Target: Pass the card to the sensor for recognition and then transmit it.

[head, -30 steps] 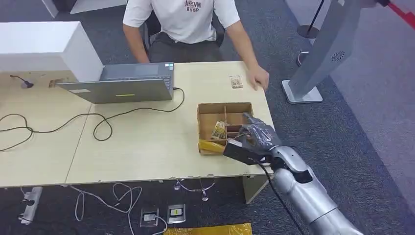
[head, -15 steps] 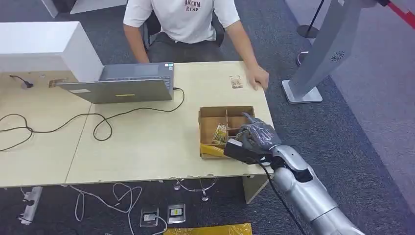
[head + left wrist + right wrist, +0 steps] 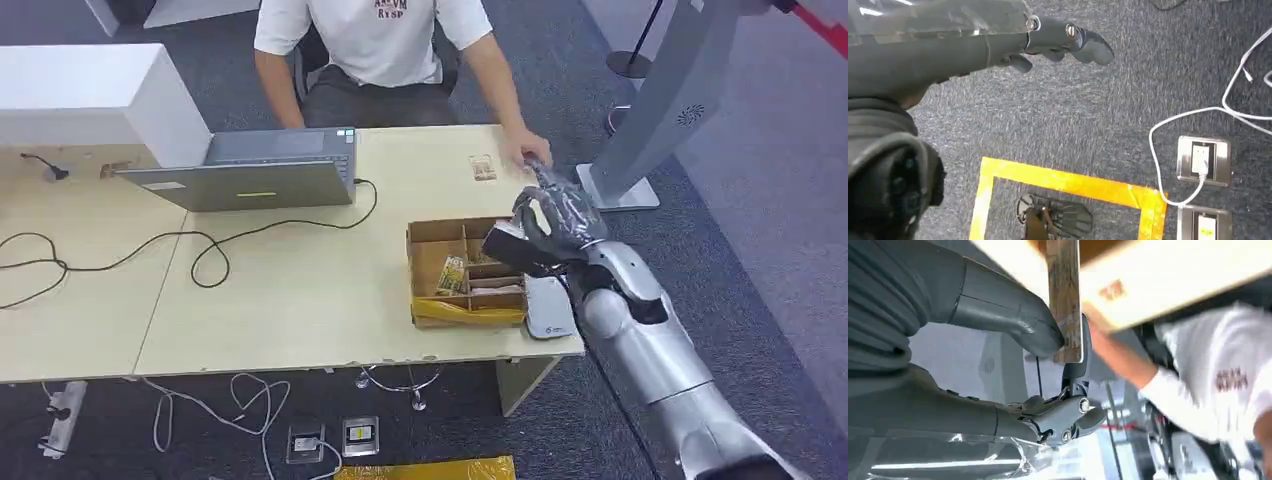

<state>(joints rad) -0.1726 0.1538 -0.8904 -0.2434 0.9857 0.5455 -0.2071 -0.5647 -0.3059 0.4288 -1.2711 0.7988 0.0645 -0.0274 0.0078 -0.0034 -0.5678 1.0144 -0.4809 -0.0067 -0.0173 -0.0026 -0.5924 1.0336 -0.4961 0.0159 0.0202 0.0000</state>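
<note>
My right hand (image 3: 553,222) hovers above the table's right edge, just past the far right corner of the cardboard box (image 3: 425,232). In the right wrist view its thumb and a finger pinch a brownish card (image 3: 1066,300) that stands on edge. A pale grey sensor pad (image 3: 548,306) lies on the table beside the box's near right corner, on the near side of my hand. A person's hand (image 3: 531,155) rests on the table just beyond mine. My left hand (image 3: 998,45) hangs over the carpet with nothing in it, fingers loosely extended.
The box has several compartments with more cards (image 3: 450,272) in them. A worn sticker mark is near the person's hand. A laptop (image 3: 250,175) and its black cable (image 3: 200,260) occupy the middle of the table. A grey stand (image 3: 650,120) rises right of the table.
My right hand has risen from the box's near right corner and moved toward the person's hand with the card, uncovering the sensor pad. The person's hand stayed put.
</note>
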